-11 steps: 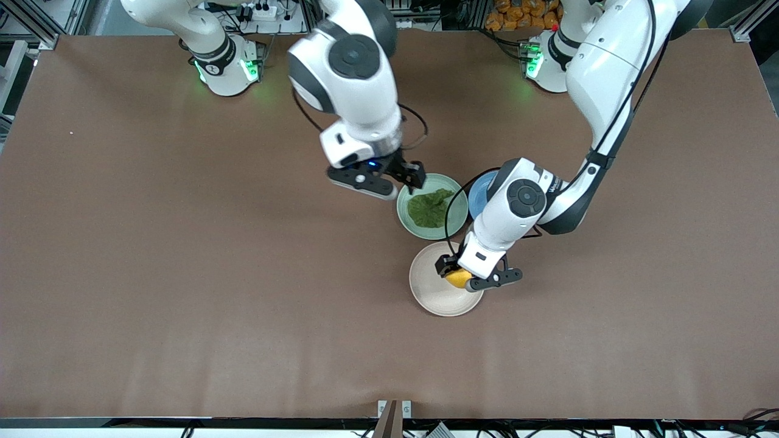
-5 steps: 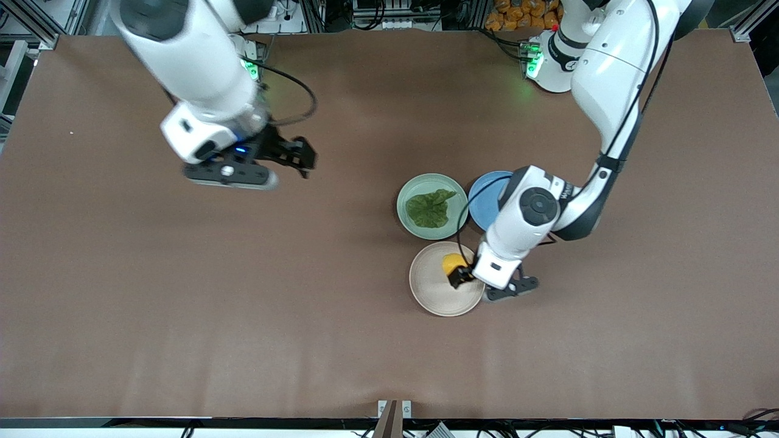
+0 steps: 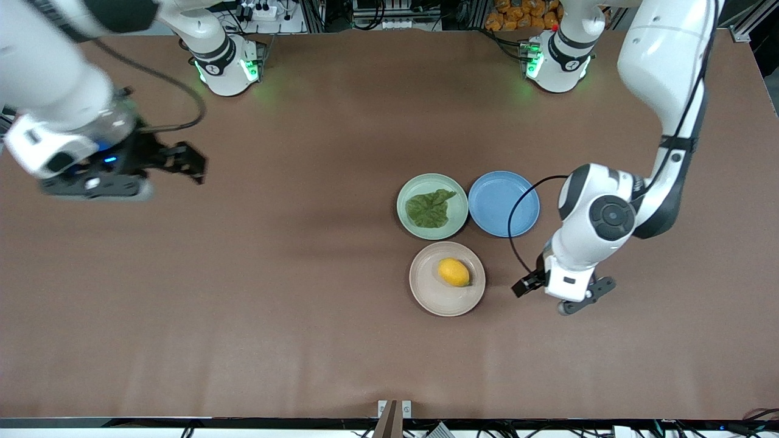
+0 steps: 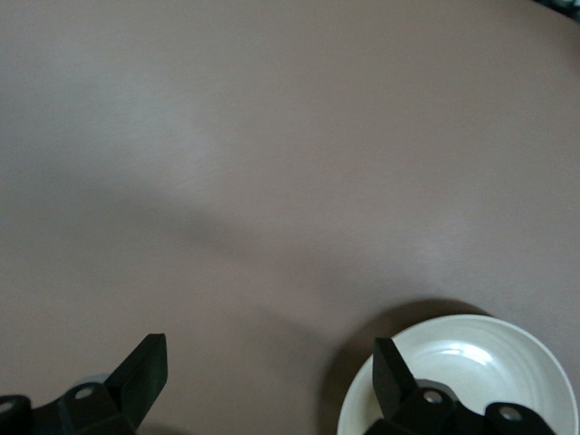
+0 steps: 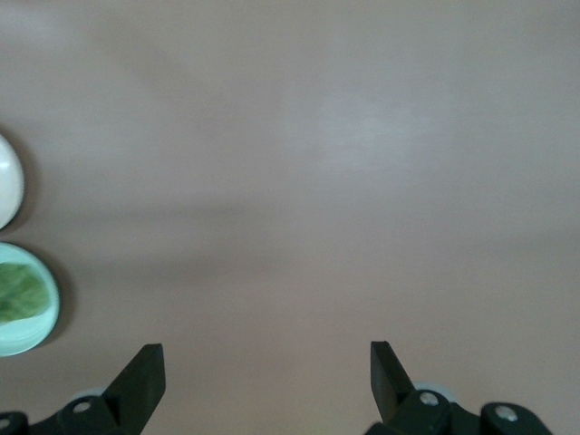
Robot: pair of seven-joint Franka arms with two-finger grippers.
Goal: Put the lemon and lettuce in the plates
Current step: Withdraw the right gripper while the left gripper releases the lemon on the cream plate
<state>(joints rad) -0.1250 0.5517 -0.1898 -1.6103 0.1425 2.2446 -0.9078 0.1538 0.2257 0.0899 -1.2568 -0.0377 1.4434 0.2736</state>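
The lemon (image 3: 454,272) lies in the beige plate (image 3: 426,293). The lettuce (image 3: 429,208) lies flat in the mint green plate (image 3: 426,180), which stands just farther from the front camera than the beige plate. My left gripper (image 3: 526,284) is open and empty, low over bare table beside the beige plate, toward the left arm's end. The left wrist view shows its open gripper (image 4: 269,373) and part of the beige plate (image 4: 494,362). My right gripper (image 3: 193,163) is open and empty, raised over the right arm's end of the table. The right wrist view shows its gripper (image 5: 267,373), the mint plate (image 5: 47,317) and the lettuce (image 5: 14,294).
An empty blue plate (image 3: 504,203) stands beside the mint plate, toward the left arm's end. The brown table (image 3: 274,304) spreads wide around the three plates. The two arm bases stand along the edge farthest from the front camera.
My left gripper let go of the lemon in the beige plate and drew away toward the left arm's end. My right gripper swung away from the mint plate to the right arm's end.
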